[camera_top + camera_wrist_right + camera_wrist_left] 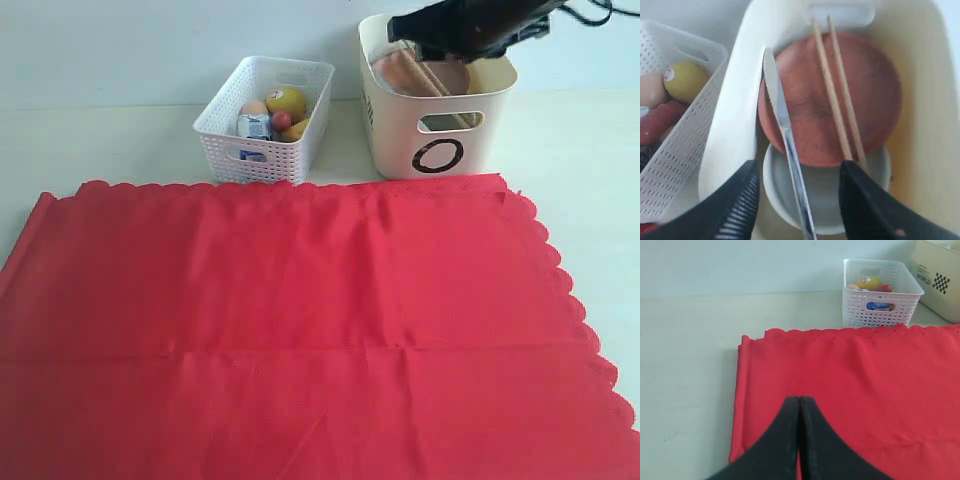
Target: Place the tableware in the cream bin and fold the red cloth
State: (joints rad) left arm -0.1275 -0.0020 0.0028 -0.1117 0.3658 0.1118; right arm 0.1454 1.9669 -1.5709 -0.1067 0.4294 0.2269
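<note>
The red cloth lies spread flat over the table's front. Behind it stands the cream bin with the black "O" mark. My right gripper hovers open over the bin, where it appears as a dark shape. Inside the bin, the steel knife leans between the jaws, touching neither. The brown wooden plate rests tilted on the pale bowl, and two chopsticks lie across the plate. My left gripper is shut, empty, above the cloth's left part. The cup and spoon are hidden.
A white lattice basket left of the cream bin holds an egg, a lemon and a milk carton. Bare table runs behind the cloth and along its left edge.
</note>
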